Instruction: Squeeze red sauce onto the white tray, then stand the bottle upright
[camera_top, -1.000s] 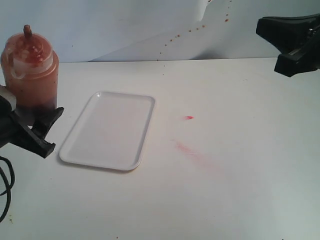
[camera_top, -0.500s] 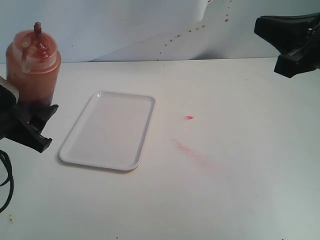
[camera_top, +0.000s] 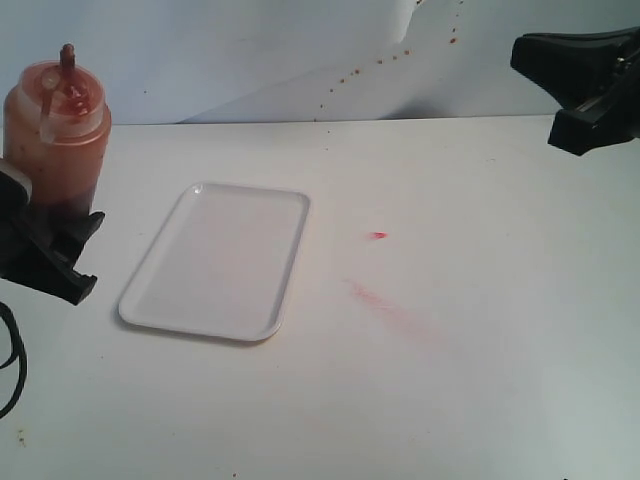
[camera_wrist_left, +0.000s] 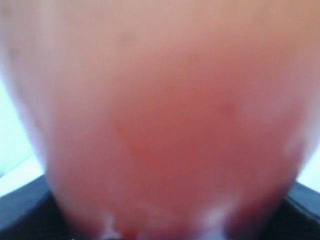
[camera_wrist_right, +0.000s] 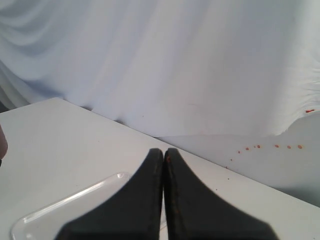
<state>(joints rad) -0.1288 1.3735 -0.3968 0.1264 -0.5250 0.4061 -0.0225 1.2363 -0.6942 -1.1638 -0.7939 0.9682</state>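
Note:
The bottle (camera_top: 55, 135) stands upright at the far left of the exterior view, orange-red with dark red sauce showing through and its nozzle (camera_top: 68, 55) pointing up. My left gripper (camera_top: 62, 238) is shut on its lower part, black fingers (camera_top: 78, 262) to either side. The bottle (camera_wrist_left: 165, 110) fills the left wrist view as a blur. The white tray (camera_top: 215, 262) lies flat to the right of the bottle, its surface plain white. My right gripper (camera_top: 575, 85) hangs shut high at the far right, far from both; its tips (camera_wrist_right: 163, 152) press together, with the tray's corner (camera_wrist_right: 60, 210) below.
A small bright red blob (camera_top: 378, 235) and a faint pale-red smear (camera_top: 382, 300) mark the white table (camera_top: 480, 380) right of the tray. A white backdrop (camera_top: 250, 50) with small reddish spatters hangs behind the table.
The left gripper and the bottle have shifted a little to the left, away from the tray, and the bottle's top has tipped a little to the right. The right gripper has stayed put.

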